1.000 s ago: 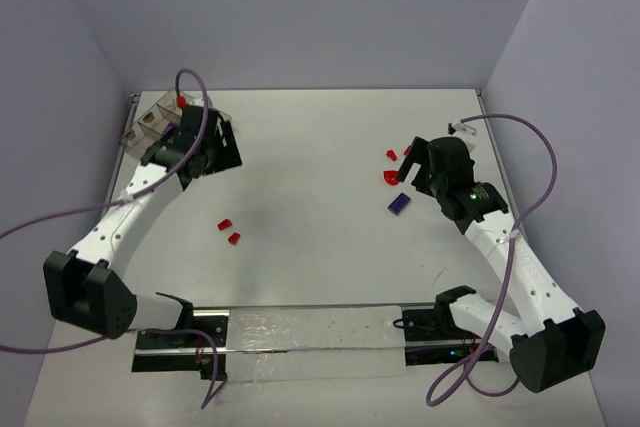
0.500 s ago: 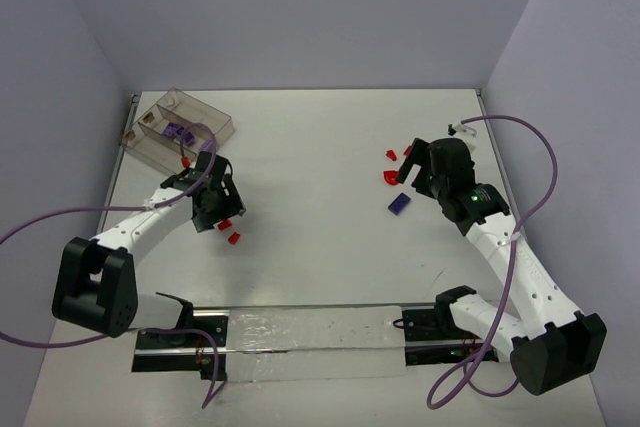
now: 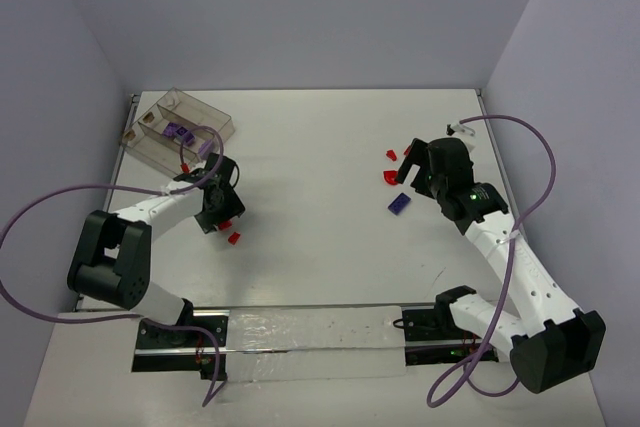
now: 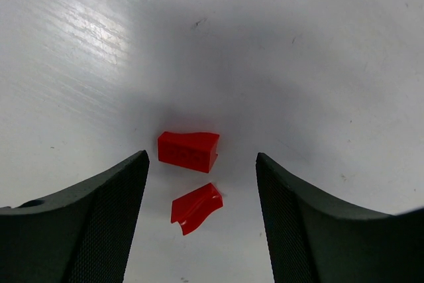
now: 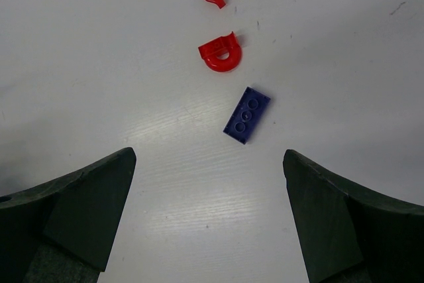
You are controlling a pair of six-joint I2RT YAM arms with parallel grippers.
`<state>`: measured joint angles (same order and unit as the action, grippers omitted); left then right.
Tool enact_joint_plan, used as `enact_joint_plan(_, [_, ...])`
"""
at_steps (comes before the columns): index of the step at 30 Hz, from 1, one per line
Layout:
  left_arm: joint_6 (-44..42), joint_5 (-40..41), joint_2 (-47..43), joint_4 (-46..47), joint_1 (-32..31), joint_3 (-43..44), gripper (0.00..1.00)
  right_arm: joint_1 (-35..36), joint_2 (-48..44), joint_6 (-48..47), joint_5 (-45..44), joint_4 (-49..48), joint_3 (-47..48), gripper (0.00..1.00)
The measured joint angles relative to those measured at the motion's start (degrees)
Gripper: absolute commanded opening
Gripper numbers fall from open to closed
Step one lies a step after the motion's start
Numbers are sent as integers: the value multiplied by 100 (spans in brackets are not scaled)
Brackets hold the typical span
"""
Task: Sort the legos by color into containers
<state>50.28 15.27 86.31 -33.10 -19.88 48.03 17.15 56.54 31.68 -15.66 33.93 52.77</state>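
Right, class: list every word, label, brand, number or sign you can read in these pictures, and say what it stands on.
No text can be read in any view.
The purple brick: bare studs, any embossing too small to read.
The red bricks: plain.
The tray: no label shows.
The right arm: a green light, no print shows.

Scattered red, purple legos [image 5: 246,114]; divided tray [image 3: 200,112]

The black two-finger left gripper [image 4: 202,158] was pointed downward, jaws parted, and the matching right gripper [image 5: 209,157] was spread wide.
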Motion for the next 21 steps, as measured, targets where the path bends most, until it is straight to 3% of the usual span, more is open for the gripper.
enact_joint_plan(7, [35, 85, 236, 190, 0, -51, 62, 13, 63, 0, 0, -1, 0, 100])
enact_joint_plan(15, [14, 207, 257, 228, 10, -58, 28, 19, 137, 3, 6, -4, 0, 100])
enact_joint_plan(21, [-2, 214, 257, 209, 11, -30, 15, 35, 139, 2, 3, -5, 0, 100])
